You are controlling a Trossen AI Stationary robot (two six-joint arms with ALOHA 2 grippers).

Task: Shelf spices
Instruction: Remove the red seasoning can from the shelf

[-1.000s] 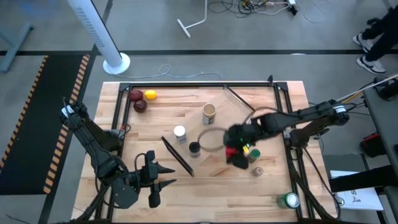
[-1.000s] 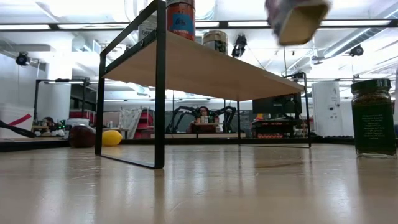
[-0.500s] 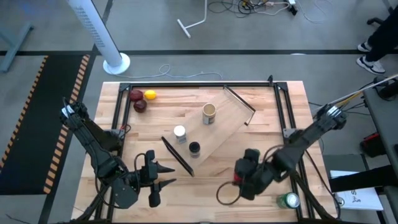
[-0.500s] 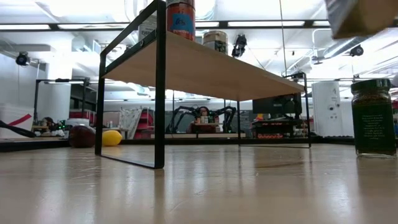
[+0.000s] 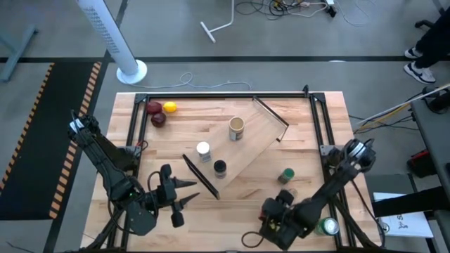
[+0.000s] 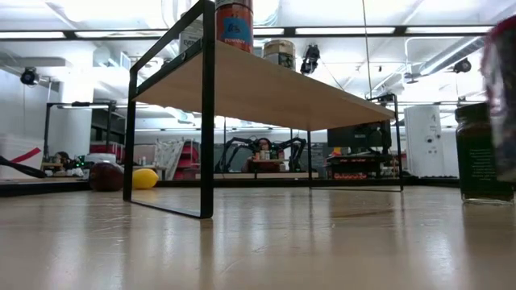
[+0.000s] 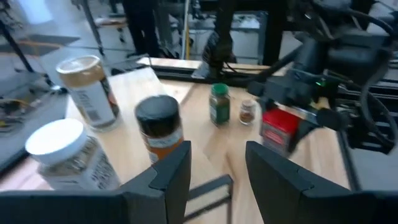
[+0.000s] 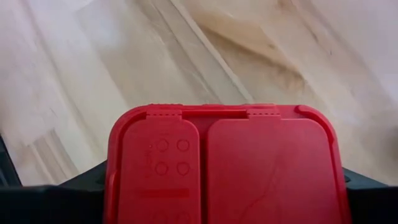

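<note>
The lower middle of the right wrist view is filled by the red box (image 8: pixel 224 165): a hard plastic lid with two flip tabs, one of them dotted with small round shaker holes. The box sits between the dark fingers of the right gripper (image 5: pixel 275 223), which is clamped on it at about half its spread, above the bare wood of the table (image 5: pixel 232 193) near the front edge, right of centre. In the left wrist view the same box (image 7: pixel 278 130) shows red sides and a pale label, held off the table.

On the shelf (image 5: pixel 242 151), a light-wood plank with thin black bars at both ends lying slantwise across the middle of the table, stand the tan cylinder (image 5: pixel 237 128), the white-capped jar (image 5: pixel 203 150) and the black-capped jar (image 5: pixel 219 168). The green-lidded jar (image 5: pixel 286 176) and the tiny grey-capped jar (image 5: pixel 292 192) stand on the table just off the shelf's right end, close together.

The left gripper (image 5: pixel 184 199) waits near the front left corner, its fingers partly open with nothing between them.

A green-and-white can (image 5: pixel 325 226) stands at the front right corner; red and yellow fruit (image 5: pixel 160 112) lie at the back left.
</note>
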